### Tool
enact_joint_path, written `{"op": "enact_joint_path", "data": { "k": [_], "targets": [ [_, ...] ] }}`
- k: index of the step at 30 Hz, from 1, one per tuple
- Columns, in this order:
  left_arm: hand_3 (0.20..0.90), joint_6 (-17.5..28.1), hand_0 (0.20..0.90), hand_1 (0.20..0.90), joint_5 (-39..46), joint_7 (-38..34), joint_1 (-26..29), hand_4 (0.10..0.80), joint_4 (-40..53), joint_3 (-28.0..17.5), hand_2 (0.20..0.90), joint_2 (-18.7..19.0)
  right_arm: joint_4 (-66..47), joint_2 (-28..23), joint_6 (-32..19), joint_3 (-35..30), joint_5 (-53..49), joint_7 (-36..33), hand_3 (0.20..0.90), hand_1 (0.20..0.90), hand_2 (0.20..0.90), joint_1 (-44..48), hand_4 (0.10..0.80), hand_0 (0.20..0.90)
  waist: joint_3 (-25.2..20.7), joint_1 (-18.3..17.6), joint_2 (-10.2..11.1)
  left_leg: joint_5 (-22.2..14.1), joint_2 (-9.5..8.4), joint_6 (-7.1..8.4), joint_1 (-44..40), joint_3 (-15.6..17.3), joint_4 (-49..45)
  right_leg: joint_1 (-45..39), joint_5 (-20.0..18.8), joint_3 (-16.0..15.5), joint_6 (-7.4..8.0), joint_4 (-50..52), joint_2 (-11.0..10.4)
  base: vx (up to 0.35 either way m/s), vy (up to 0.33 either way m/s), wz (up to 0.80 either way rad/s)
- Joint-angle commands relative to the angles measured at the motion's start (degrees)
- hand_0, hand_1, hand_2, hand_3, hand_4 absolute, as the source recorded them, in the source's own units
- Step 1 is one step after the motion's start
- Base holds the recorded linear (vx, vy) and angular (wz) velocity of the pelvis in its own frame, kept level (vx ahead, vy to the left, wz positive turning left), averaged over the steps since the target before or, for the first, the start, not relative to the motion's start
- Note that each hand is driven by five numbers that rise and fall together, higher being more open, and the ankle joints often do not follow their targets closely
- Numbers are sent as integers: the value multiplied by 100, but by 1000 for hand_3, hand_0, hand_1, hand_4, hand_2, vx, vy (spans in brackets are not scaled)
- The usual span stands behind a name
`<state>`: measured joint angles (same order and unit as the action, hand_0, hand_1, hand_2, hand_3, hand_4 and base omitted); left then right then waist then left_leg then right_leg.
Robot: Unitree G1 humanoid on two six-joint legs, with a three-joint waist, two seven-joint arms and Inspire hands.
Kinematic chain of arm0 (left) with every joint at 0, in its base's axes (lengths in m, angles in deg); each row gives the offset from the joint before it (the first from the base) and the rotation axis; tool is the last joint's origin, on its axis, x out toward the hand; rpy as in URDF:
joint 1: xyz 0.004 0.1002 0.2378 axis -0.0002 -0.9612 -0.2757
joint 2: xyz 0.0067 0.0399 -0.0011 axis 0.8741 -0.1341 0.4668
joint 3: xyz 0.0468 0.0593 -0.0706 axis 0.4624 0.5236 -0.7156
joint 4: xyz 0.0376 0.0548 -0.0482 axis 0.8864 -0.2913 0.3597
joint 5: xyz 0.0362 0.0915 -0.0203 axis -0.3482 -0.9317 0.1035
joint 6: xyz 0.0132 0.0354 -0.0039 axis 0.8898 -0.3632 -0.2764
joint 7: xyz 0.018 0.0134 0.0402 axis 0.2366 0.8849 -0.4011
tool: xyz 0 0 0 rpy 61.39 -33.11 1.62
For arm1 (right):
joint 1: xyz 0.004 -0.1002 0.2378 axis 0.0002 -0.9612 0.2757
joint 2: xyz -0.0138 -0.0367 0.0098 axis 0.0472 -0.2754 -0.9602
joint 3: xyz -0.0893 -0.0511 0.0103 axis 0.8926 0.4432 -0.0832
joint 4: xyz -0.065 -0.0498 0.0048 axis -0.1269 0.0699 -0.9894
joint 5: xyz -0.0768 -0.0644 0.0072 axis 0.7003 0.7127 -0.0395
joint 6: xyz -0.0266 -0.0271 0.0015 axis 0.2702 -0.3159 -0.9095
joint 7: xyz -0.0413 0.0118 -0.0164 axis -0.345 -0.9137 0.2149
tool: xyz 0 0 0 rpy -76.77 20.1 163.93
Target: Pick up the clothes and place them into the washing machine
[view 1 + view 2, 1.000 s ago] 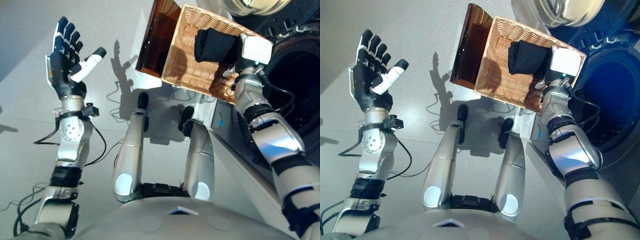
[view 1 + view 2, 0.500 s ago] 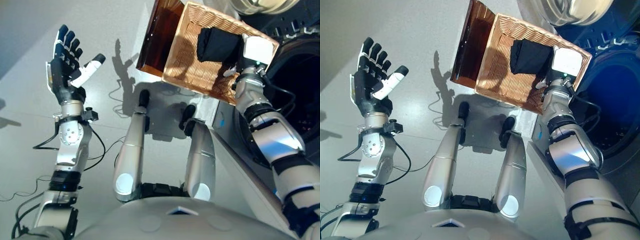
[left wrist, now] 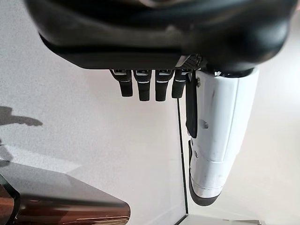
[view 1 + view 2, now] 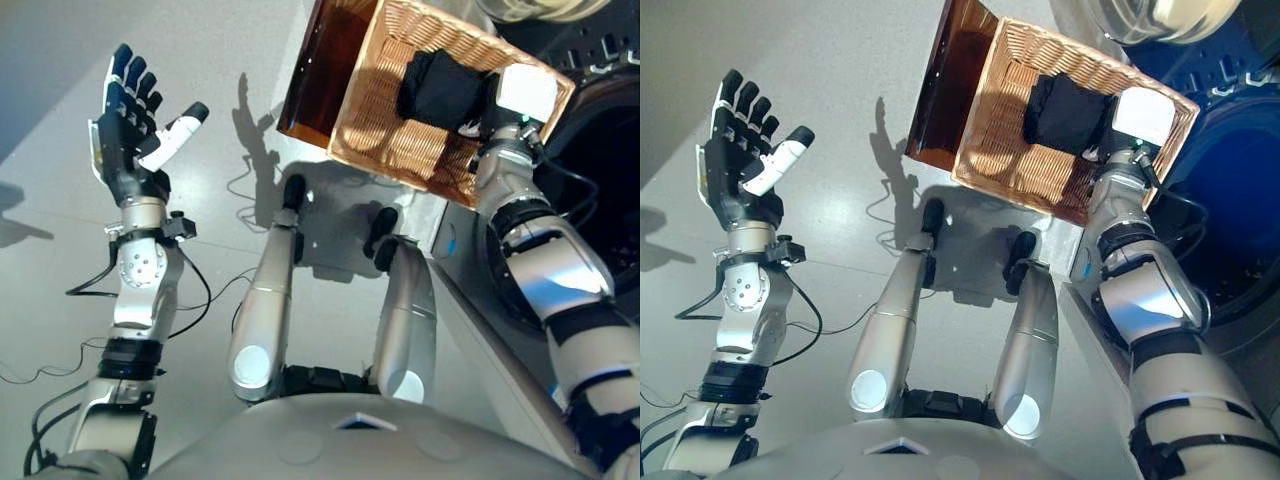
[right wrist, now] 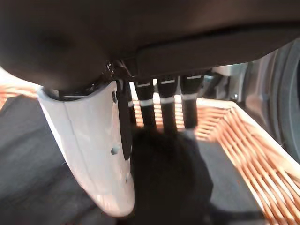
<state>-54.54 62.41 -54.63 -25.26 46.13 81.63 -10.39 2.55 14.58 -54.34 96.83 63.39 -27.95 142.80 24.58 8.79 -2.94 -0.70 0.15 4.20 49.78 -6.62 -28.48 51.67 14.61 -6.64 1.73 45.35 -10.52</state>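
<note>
Grey, smooth floor (image 4: 60, 300) lay under the whole scene, lighter across the middle, with a thin seam line showing in the left wrist view. Washer (image 4: 1240, 190): stood at the right edge, dark round drum opening facing the robot, pale glass door (image 4: 1150, 15) swung up at the top. Wicker basket (image 4: 400, 150): rectangular, woven, honey-coloured, sat raised above the floor just beside the washer. Brown glossy panel (image 4: 325, 70): stood against the basket's left side. Clothes (image 4: 440, 85): a single black bundle, lay inside the basket toward its far right corner. Right hand (image 4: 528, 92): reached into the basket at that corner, white thumb cover beside the bundle; in the right wrist view its fingers (image 5: 165, 105) ran down into the black cloth with the tips buried, so whether they clamped it could not be told. Left hand (image 4: 125, 125): raised well apart over bare floor, fingers straight and spread, thumb out, holding nothing. Against the frames of a second before, the whole picture had slid slightly, basket and washer sitting higher and further right; the right hand kept to the bundle, and the left hand stayed raised and spread.
</note>
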Motion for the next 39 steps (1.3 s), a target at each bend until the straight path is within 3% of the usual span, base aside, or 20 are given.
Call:
{"op": "enact_joint_path", "data": {
  "k": [1,12,14,15,21,26,27,29,37,38,39],
  "targets": [
    [900,710,900,900,-240,-139,9,800,627,-280,900,90,154,-210,-33,160,-172,-314,200,200,200,234,300,200,-537,-52,-294,-698,13,195,-21,-118,-287,-51,-54,-100,322,-405,149,9,-4,6],
    [900,681,900,900,-225,-86,21,800,360,-264,900,115,30,-154,-122,-123,-499,-406,200,200,200,-67,300,200,-585,-81,-313,-447,-82,179,-580,-52,331,-554,-279,-48,354,-969,143,6,13,2],
    [900,675,900,900,-183,-47,13,800,296,-269,900,102,-49,-147,-163,-269,-650,-448,200,200,200,-152,300,200,-588,-96,-330,-369,-85,170,-769,10,522,-705,-354,-24,373,-1123,158,-38,76,-9],
    [900,671,900,900,-161,-26,17,800,264,-267,900,101,-84,-158,-181,-330,-715,-467,200,200,200,-188,300,200,-566,-107,-353,-155,-88,153,-801,45,634,-740,-571,-33,342,-1285,157,-71,109,-13],
    [900,660,900,900,-44,120,-34,800,55,-239,900,45,-642,-86,-591,-1090,-1647,-659,200,200,200,-718,300,200,-652,-261,-417,-72,-147,89,-1444,193,1081,-1324,-755,157,375,-1817,161,36,87,-20],
    [900,654,900,900,93,278,-195,800,-178,-290,900,-43,-1122,204,-1202,-2134,-3182,-723,200,200,200,-1428,300,200,-745,-425,-532,1,-202,37,-2043,352,1531,-1800,-912,303,417,-2290,145,77,114,-21],
    [900,656,900,900,145,391,-304,800,-230,-337,900,-91,-1366,401,-1552,-2435,-3847,-581,200,200,200,-1738,300,200,-804,-459,-574,17,-214,12,-2210,408,1676,-1920,-959,371,436,-2450,131,57,83,-21],
    [900,632,900,900,190,448,-366,800,-247,-330,900,-131,-1470,509,-1658,-2549,-4109,-492,200,200,200,-1950,300,200,-840,-470,-583,28,-211,3,-2318,439,1749,-2029,-977,403,453,-2552,123,63,54,-31],
    [900,694,900,900,448,719,-448,800,-421,-303,900,-301,-1874,1303,-2896,-3440,-7106,460,200,200,200,-2743,300,200,-997,-528,-792,-44,-221,-20,-2660,601,1861,-2283,-1005,619,477,-2767,99,38,45,-17],
    [900,695,900,900,448,719,-448,800,-421,-303,900,-301,-1871,1302,-2897,-3440,-7107,462,200,200,200,-2743,300,200,-997,-527,-791,-44,-221,-20,-2660,601,1861,-2283,-1004,620,477,-2766,99,9,15,-6],
    [900,709,900,900,554,767,-442,800,-481,-267,900,-384,-2113,1594,-3223,-3697,-8222,989,200,200,200,-2959,300,200,-1023,-576,-867,-103,-219,-14,-2687,622,1808,-2297,-970,639,475,-2725,90,0,0,0]
  ]
}}
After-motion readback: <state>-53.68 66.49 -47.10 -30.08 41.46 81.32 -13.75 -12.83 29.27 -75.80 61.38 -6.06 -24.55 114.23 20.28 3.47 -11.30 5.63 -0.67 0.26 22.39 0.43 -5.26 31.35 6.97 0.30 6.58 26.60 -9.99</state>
